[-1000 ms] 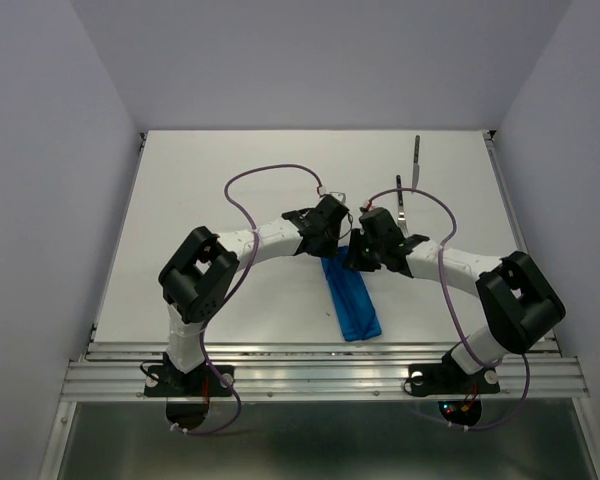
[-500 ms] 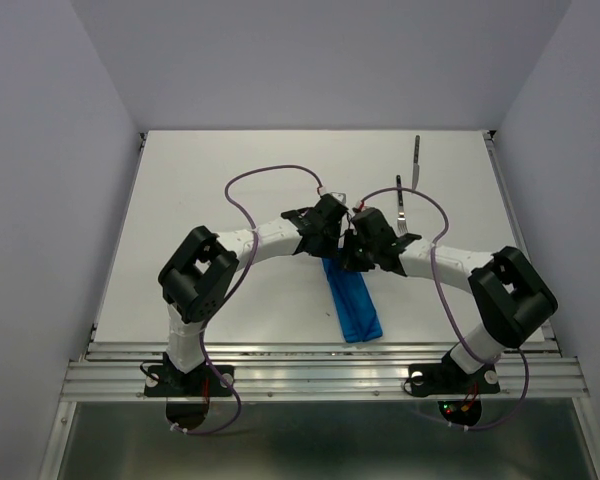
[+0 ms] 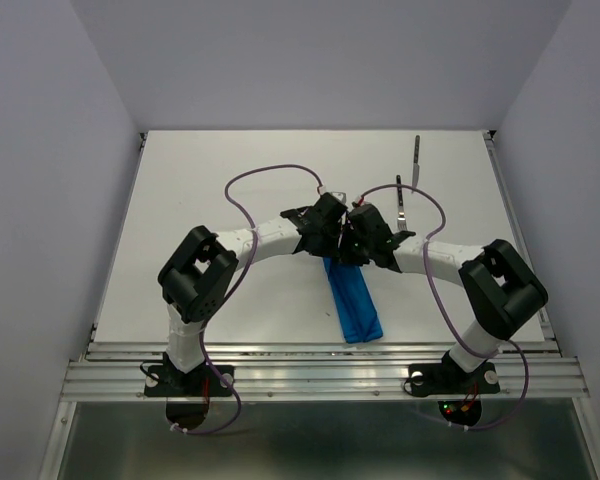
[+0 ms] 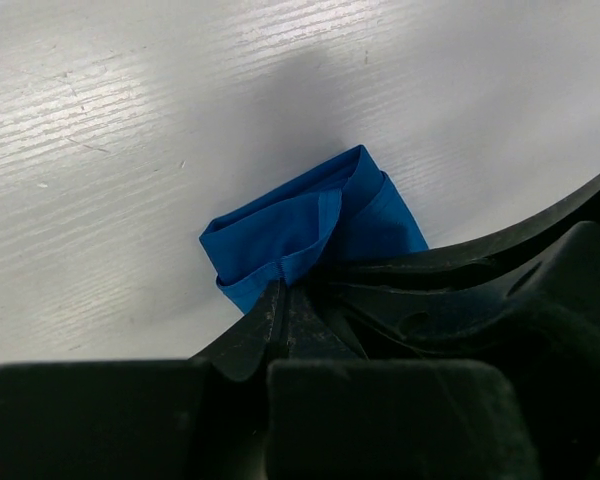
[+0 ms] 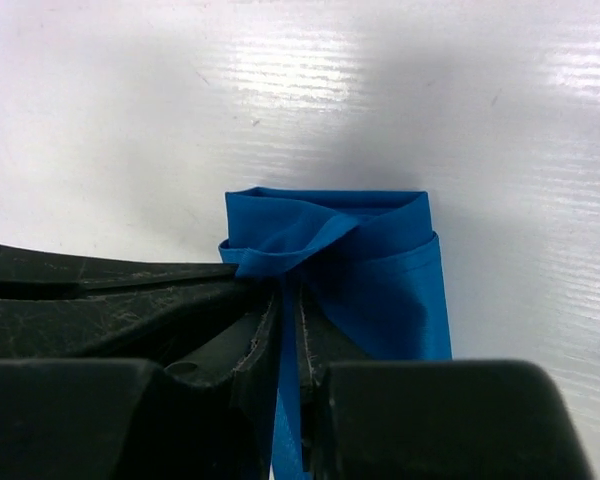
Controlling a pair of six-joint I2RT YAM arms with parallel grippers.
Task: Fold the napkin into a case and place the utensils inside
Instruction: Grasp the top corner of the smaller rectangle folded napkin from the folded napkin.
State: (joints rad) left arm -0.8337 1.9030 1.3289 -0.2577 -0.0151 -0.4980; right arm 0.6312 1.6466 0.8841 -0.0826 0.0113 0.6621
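The napkin, folded into a narrow strip, lay on the worktop between the arms, its far end under both wrists. The left end effector was clamped on a corner of that end. The right end effector pinched the upper fold beside it. Soft, light and limp, the cloth would probably sag or unfold unless taken by the top layer's edge alone. The utensils lay farther back on the right, not yet inside.
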